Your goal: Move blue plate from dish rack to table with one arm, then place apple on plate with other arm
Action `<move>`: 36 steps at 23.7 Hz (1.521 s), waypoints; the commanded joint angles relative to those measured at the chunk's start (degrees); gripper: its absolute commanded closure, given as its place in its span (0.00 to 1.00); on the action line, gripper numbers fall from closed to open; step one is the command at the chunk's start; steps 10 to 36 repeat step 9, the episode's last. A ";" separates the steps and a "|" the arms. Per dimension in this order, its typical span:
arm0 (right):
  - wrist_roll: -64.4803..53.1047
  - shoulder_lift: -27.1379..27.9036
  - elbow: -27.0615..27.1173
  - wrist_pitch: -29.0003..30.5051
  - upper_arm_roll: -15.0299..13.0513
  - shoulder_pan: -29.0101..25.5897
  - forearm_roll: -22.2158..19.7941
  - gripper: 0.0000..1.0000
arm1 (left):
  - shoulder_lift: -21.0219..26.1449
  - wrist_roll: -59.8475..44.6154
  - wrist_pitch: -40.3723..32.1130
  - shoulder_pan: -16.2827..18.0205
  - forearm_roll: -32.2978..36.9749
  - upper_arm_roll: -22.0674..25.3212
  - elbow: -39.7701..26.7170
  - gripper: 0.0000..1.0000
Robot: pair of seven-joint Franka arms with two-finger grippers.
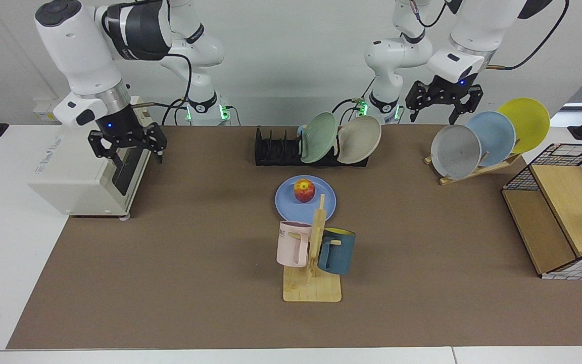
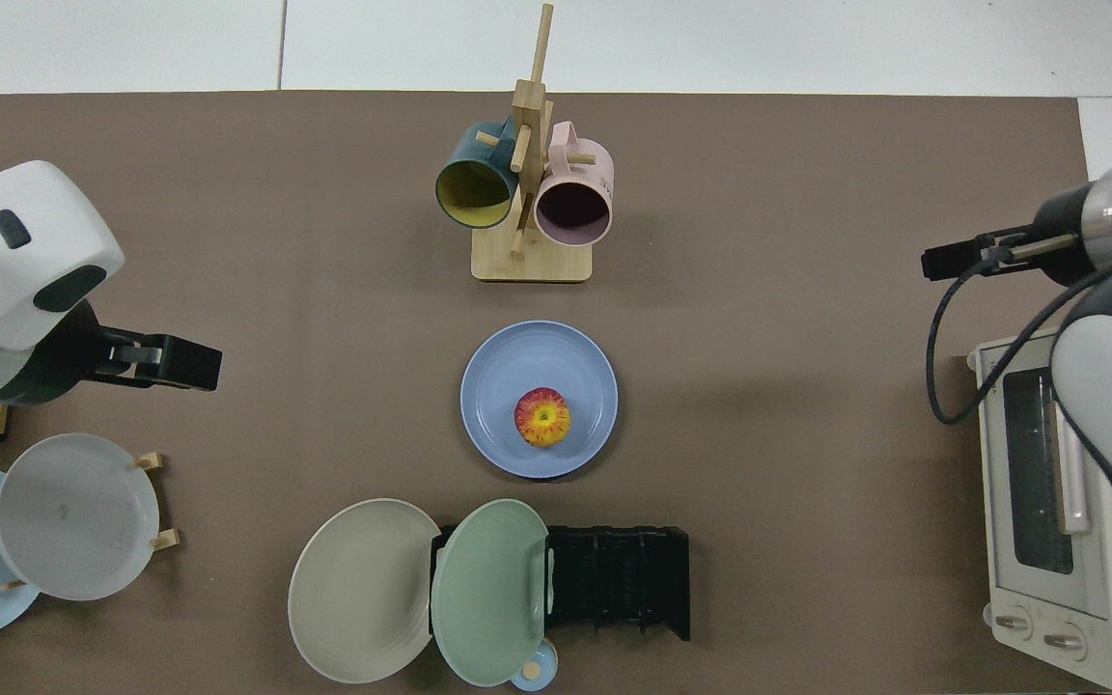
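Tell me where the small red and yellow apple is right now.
The small red and yellow apple sits on the round periwinkle-blue plate, mid-table in the facing view, between the black slotted dish rack and the wooden mug tree.

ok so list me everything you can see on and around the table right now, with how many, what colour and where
table: one, brown mat with white borders
blue plate: one, flat on the mat, centre
apple: one, red and yellow, on the blue plate
dish rack: one, black, behind the blue plate
rack plates: two, green and beige, leaning in the dish rack
mug tree: one, wooden, front centre
mugs: two, pink and dark blue, hung on the mug tree
wooden stand plates: three, grey, pale blue, yellow
toaster oven: one, cream
wire basket: one, black wire and wood
right gripper: black, jaws open, above the toaster oven
left gripper: black, jaws open, above the wooden stand
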 commanded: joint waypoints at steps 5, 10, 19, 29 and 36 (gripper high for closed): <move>7.79 -3.69 -1.83 -5.61 1.30 -0.43 0.48 0.00 | -0.60 -0.56 -0.88 -0.03 1.03 0.12 -0.03 0.00; 8.59 -3.69 -1.92 -5.53 1.31 -0.43 -0.22 0.00 | -0.60 -0.65 -0.88 -0.03 1.03 0.12 -0.03 0.00; 8.59 -3.69 -1.92 -5.53 1.31 -0.43 -0.22 0.00 | -0.60 -0.65 -0.88 -0.03 1.03 0.12 -0.03 0.00; 8.59 -3.69 -1.92 -5.53 1.31 -0.43 -0.22 0.00 | -0.60 -0.65 -0.88 -0.03 1.03 0.12 -0.03 0.00; 8.59 -3.69 -1.92 -5.53 1.31 -0.43 -0.22 0.00 | -0.60 -0.65 -0.88 -0.03 1.03 0.12 -0.03 0.00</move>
